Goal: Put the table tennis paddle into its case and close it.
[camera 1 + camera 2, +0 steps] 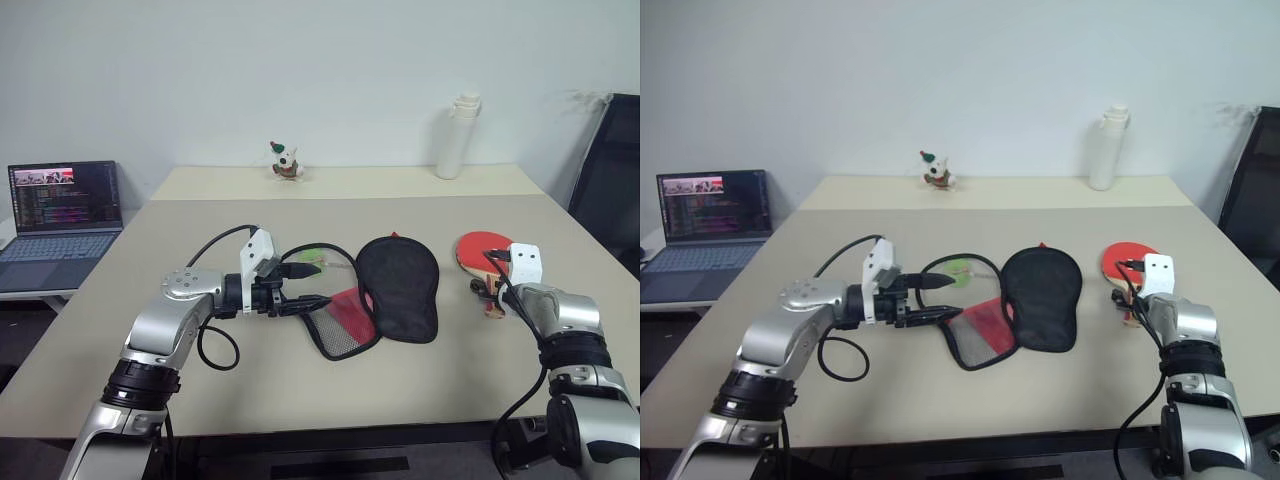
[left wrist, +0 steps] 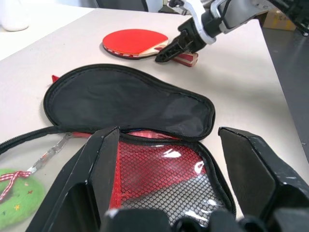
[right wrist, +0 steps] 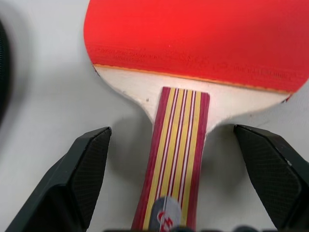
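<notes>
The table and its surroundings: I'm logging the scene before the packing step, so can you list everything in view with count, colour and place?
table: one, beige, carrying everything but the laptop.
table tennis paddle: one, red face, striped handle, flat at table's right.
case: one, black with red mesh flap, open at centre.
bottle: one, white, far edge.
toy figure: one, white, far edge.
green ornament: one, within the case's rim.
laptop: one, dark, left of table.
chair: one, black, right.
left gripper: part open, empty, above the flap.
right gripper: open, fingers astride the handle.

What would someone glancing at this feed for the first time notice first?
The open case, black flap spread mid-table, its red mesh half lying near the left end effector. Then the bright red table tennis paddle lying flat to its right, its striped handle between the right end effector's wide-open fingers.
</notes>
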You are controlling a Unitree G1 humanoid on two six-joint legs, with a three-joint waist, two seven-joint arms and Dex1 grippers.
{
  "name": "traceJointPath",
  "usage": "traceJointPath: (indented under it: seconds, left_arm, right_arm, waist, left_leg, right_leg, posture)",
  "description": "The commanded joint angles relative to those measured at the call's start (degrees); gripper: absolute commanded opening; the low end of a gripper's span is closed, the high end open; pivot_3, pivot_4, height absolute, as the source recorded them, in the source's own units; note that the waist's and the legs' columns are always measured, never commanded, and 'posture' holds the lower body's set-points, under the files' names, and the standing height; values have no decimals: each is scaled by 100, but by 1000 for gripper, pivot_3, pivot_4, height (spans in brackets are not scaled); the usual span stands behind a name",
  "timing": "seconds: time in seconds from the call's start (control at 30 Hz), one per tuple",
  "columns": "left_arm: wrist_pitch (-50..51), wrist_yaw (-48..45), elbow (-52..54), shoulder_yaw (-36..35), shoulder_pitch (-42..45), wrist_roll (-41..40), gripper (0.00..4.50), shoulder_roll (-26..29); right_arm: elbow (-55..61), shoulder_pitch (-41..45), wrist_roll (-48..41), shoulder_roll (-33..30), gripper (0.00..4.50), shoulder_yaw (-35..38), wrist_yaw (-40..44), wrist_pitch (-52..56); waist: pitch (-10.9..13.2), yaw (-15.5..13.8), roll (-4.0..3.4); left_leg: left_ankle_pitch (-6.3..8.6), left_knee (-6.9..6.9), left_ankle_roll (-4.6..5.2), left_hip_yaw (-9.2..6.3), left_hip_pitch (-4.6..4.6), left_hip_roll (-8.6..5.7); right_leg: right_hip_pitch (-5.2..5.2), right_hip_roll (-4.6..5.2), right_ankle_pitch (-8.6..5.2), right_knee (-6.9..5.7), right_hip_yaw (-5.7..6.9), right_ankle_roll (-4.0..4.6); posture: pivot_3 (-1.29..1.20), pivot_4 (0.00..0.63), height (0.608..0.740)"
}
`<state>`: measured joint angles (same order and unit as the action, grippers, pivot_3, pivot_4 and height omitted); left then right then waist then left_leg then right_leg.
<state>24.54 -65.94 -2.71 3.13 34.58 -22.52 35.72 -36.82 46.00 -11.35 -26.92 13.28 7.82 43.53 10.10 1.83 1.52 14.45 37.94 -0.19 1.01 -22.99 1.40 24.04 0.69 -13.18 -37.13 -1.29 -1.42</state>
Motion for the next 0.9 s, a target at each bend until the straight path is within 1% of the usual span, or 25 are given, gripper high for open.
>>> traceJointPath:
  seconds: [0.03, 0.07, 0.23, 0.3, 0.37, 0.4, 0.47, 0.57, 0.63, 0.7, 0.77, 0.9]
  left_arm:
    - [-88, -2, 170, -82, 0, -24, 3559, 60]
    - [-84, 7, 196, -96, -34, -28, 3559, 76]
    - [-42, 68, 321, -188, -230, -65, 3559, 174]
    - [-19, 96, 374, -211, -294, -87, 3559, 198]
    - [11, 124, 428, -240, -355, -112, 3559, 221]
    - [27, 139, 460, -255, -385, -124, 3559, 232]
    - [55, 174, 515, -284, -443, -134, 3559, 255]
    - [96, 249, 575, -333, -510, -146, 3559, 260]
    - [129, 301, 628, -340, -551, -162, 3559, 230]
    - [176, 352, 724, -304, -624, -195, 3559, 182]
    - [200, 375, 772, -277, -662, -210, 3559, 163]
    - [220, 384, 765, -261, -650, -240, 3559, 168]
  right_arm:
    - [-262, 87, 108, 12, 4093, 6, -59, -193]
    - [-284, 86, 106, 13, 3922, 34, -70, -203]
    - [-288, 54, 34, 24, 2214, 243, -142, -203]
    - [-215, 42, -5, 28, 1643, 309, -152, -171]
    - [-29, 25, -53, 35, 1223, 369, -169, -127]
    - [118, 15, -92, 45, 1135, 411, -192, -98]
    - [684, -24, -178, 89, 1135, 492, -312, 50]
    - [2031, -114, -535, 380, 1134, 719, -558, 804]
    - [2984, -245, -720, 643, 1134, 743, -715, 1362]
    - [4132, -454, -935, 1192, 1133, 750, -1050, 2057]
    - [4971, -652, -1007, 1821, 1132, 738, -1383, 2596]
    - [5660, -822, -927, 2702, 1131, 686, -1780, 3072]
  waist:
    - [-1, 1, 0]
    - [-1, 0, 1]
    - [-1, 0, 2]
    - [-2, 0, 2]
    - [-2, -1, 3]
    - [-2, -2, 3]
    - [0, -4, 0]
    - [6, -3, -9]
    - [8, 20, -13]
    - [8, 24, -13]
    - [7, 30, -15]
    - [7, 10, -15]
  left_leg:
    - [0, 1, 0, 2, 2, 0]
    - [0, 1, 0, 5, 4, 1]
    - [0, 1, 0, 10, 6, 6]
    - [0, 1, 0, 12, 6, 7]
    - [0, 1, 0, 13, 6, 7]
    - [0, 3, 0, 13, 5, 6]
    - [0, 2, 0, 19, 5, 5]
    - [0, -6, 0, 33, 0, 9]
    - [1, -10, 0, 51, -3, 16]
    - [1, -11, 1, 58, -2, 25]
    - [2, -14, 1, 55, -1, 35]
    - [2, -12, 1, 52, 3, 40]
  right_leg:
    - [0, 0, 0, -1, -2, -2]
    - [-1, 0, 1, -1, -5, -4]
    - [-1, -6, 3, -1, -9, -3]
    - [0, -7, 3, -1, -11, -2]
    - [-1, -6, 4, -1, -12, -3]
    - [-1, -6, 5, 0, -13, -5]
    - [2, -5, 5, -1, -20, -6]
    - [19, -10, 6, -6, -61, -3]
    - [35, -19, 13, -10, -81, 8]
    - [40, -27, 15, -11, -89, 12]
    - [41, -37, 14, -11, -89, 14]
    - [42, -45, 13, -20, -87, 13]
  posture:
    - [0, 150, 740]
    - [0, 150, 740]
    - [0, 150, 740]
    - [0, 150, 740]
    - [0, 150, 740]
    - [0, 150, 740]
    - [0, 150, 740]
    - [0, 150, 740]
    - [0, 150, 740]
    - [0, 150, 740]
    - [0, 150, 740]
    - [0, 150, 740]
